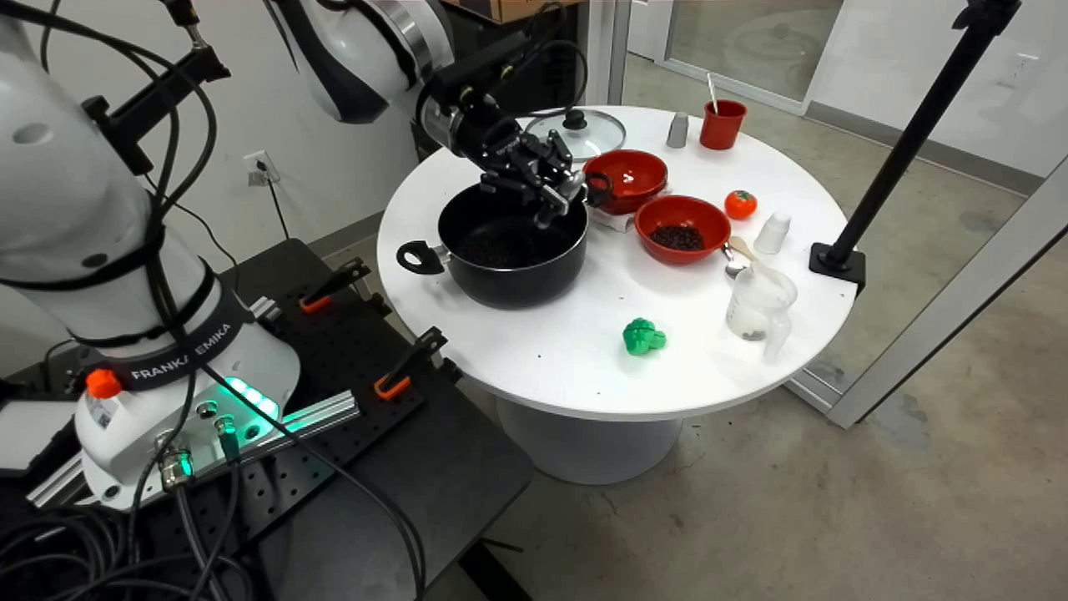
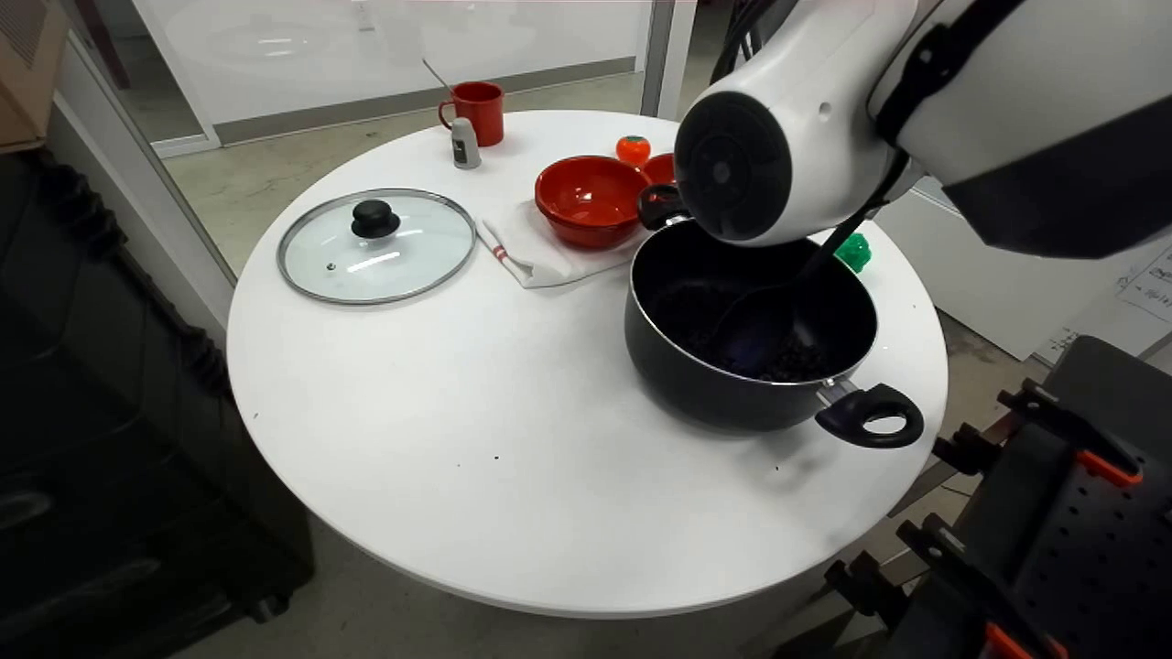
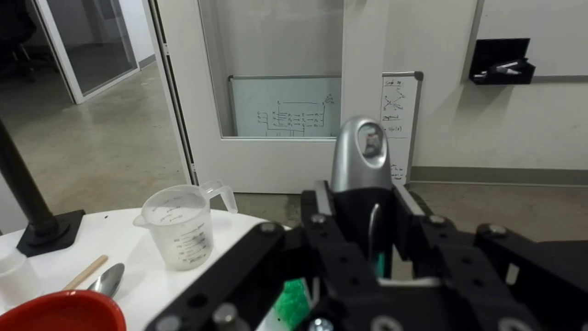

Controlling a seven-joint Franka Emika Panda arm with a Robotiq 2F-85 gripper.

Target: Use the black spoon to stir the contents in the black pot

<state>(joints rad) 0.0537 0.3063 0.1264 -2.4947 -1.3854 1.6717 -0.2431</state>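
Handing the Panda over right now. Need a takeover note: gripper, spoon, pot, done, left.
Gripper: shut on the handle of the black spoon.
Spoon head: inside the black pot, down at the dark contents; contact hard to tell.
Pot: on the table.
Done: spoon gripped, head in the pot; glass lid off, on the table.
Left: stirring; these stills can't show how much is done. I'd probably hold this grip throughout.

Both exterior views look down from different sides on the table (image 2: 439, 384), sharing pot (image 1: 519, 285) and lid (image 2: 412, 249); the wrist view, close behind the claw (image 3: 365, 197) at lower right, faces nearly level toward a door (image 3: 275, 163).
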